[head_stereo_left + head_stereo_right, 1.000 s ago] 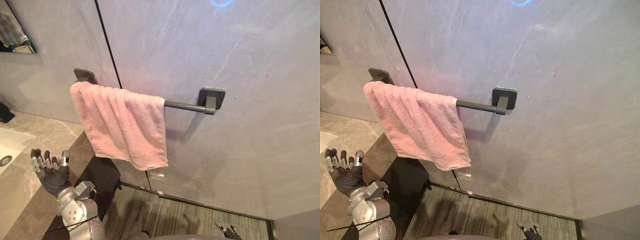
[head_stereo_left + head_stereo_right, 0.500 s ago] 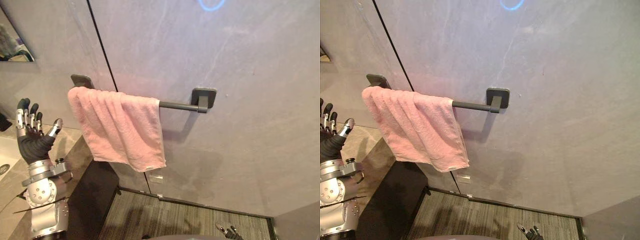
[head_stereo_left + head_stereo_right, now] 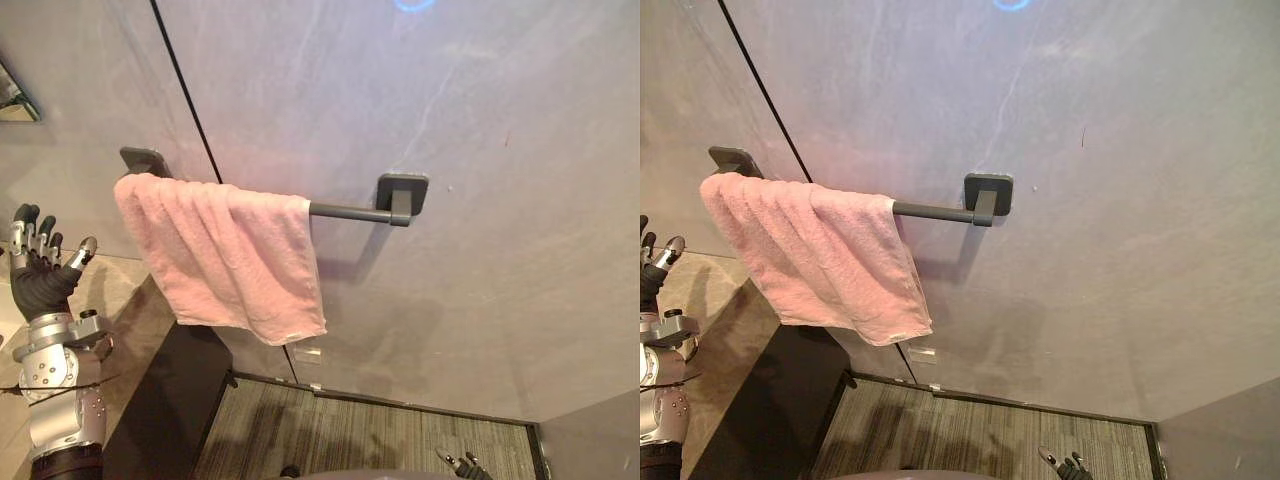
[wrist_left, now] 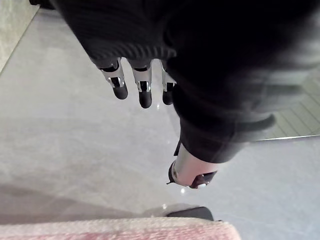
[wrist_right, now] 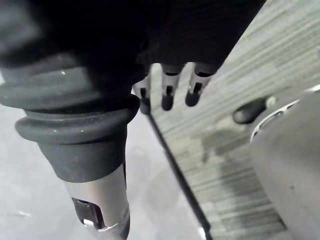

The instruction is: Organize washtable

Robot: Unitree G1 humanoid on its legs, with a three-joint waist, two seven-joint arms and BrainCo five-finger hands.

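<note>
A pink towel [image 3: 225, 258] hangs folded over the left part of a dark wall rail [image 3: 350, 211], bunched toward its left bracket [image 3: 143, 160]. My left hand [image 3: 37, 275] is raised at the far left, fingers straight and spread, empty, a short way left of the towel and apart from it. In the left wrist view the towel's top edge [image 4: 115, 228] shows just past the left hand [image 4: 142, 87]. My right hand [image 3: 458, 463] hangs low over the floor, fingers relaxed, holding nothing; the right wrist view shows its fingers [image 5: 167, 92] straight.
The rail's right bracket [image 3: 402, 193] sits on a grey stone wall with a dark vertical seam [image 3: 190, 110]. A marble counter [image 3: 125, 325] with a dark side panel [image 3: 165, 400] stands at lower left. Striped grey floor [image 3: 360, 440] lies below.
My left hand rose from low by the counter to shoulder height beside the towel, then eased slightly left and down. The camera shifted, so the whole scene slid left.
</note>
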